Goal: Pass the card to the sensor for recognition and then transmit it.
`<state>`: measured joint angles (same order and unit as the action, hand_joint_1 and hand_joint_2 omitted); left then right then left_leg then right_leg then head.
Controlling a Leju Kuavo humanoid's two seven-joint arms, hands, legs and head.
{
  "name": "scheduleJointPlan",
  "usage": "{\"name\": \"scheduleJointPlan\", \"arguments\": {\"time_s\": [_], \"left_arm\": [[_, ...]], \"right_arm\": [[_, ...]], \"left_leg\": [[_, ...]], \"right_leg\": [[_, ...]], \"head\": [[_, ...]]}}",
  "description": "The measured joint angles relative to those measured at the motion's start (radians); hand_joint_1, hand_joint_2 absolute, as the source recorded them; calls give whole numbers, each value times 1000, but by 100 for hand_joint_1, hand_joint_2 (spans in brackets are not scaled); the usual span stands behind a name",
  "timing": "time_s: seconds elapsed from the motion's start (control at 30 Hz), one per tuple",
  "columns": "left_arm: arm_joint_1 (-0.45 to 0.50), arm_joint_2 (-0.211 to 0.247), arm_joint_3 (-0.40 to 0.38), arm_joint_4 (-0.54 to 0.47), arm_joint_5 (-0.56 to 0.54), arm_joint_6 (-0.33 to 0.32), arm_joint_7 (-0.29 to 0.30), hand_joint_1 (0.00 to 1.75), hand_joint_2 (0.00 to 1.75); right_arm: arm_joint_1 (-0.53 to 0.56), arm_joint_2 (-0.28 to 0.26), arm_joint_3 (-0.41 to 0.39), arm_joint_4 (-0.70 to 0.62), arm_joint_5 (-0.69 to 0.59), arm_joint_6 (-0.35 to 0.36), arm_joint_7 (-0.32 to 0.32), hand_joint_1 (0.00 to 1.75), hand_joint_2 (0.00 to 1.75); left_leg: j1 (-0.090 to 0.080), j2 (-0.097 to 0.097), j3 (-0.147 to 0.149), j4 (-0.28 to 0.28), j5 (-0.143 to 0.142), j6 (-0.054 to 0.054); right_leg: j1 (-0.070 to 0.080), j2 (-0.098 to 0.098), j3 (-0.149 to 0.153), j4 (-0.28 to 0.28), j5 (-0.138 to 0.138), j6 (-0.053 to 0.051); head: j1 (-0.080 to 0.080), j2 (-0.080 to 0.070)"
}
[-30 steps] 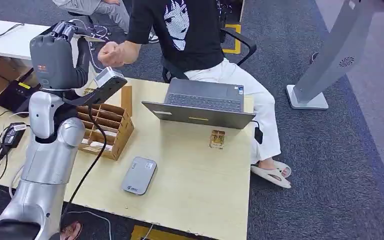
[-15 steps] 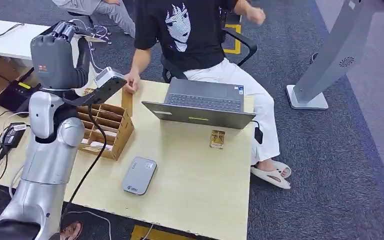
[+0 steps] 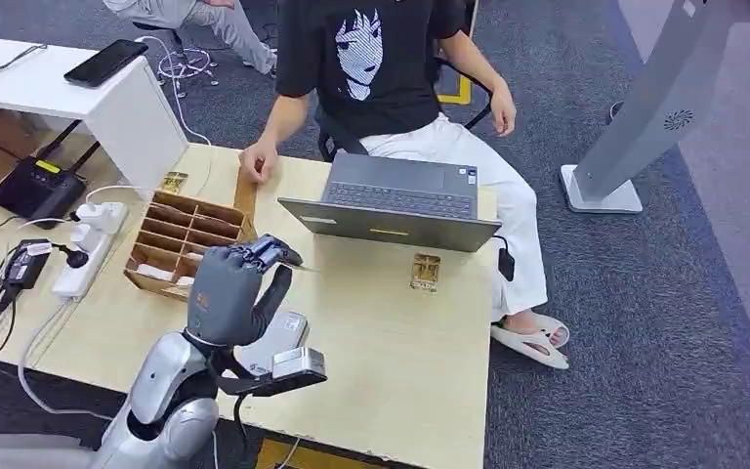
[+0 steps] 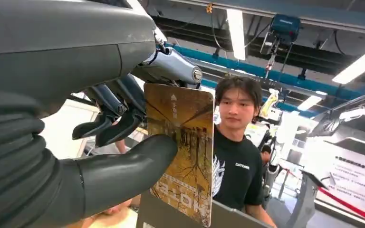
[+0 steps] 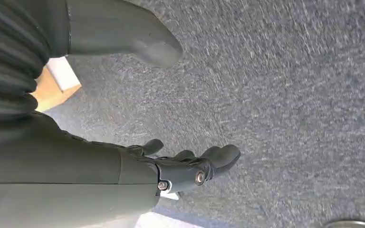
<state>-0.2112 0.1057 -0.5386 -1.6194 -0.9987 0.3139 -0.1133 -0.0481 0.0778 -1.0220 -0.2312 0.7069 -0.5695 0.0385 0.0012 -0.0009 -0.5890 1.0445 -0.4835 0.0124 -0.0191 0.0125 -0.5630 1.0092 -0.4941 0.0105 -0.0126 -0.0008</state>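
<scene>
My left hand (image 3: 236, 291) hovers well above the wooden table (image 3: 400, 371), pinching a golden-brown card (image 4: 183, 152) between thumb (image 4: 123, 168) and fingers. The card stands upright with its printed face toward the wrist camera. Directly under the hand lies the grey card reader (image 3: 291, 327), partly hidden by it. A second golden card (image 3: 424, 272) lies flat on the table in front of the laptop. My right hand (image 5: 190, 166) hangs over grey carpet with its fingers apart and nothing in them.
A wooden card box (image 3: 181, 239) with several slots stands left of the hand. An open laptop (image 3: 391, 200) sits at the table's far side, a seated person (image 3: 371, 68) behind it with one hand (image 3: 257, 161) on the table edge. A power strip (image 3: 83, 249) lies at left.
My left arm has come down from its raised spot at the far left to well above the card reader. The person's raised hand dropped onto the table corner.
</scene>
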Motion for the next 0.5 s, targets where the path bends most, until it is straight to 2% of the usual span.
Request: {"name": "scheduleJointPlan", "arguments": {"time_s": [0.4,0.5], "left_arm": [[25,2,0,-6,-3,-18,-16,175,175],[31,2,0,-6,-38,-27,-13,175,175]], "right_arm": [[0,3,-11,-1,8,0,0,0,175],[0,3,-14,-1,13,2,0,0,175]], "left_leg": [[0,0,0,0,0,0],[0,0,0,0,0,0]], "right_leg": [[0,0,0,0,1,1],[0,0,0,0,1,1]], "head": [[0,0],[0,0]]}}
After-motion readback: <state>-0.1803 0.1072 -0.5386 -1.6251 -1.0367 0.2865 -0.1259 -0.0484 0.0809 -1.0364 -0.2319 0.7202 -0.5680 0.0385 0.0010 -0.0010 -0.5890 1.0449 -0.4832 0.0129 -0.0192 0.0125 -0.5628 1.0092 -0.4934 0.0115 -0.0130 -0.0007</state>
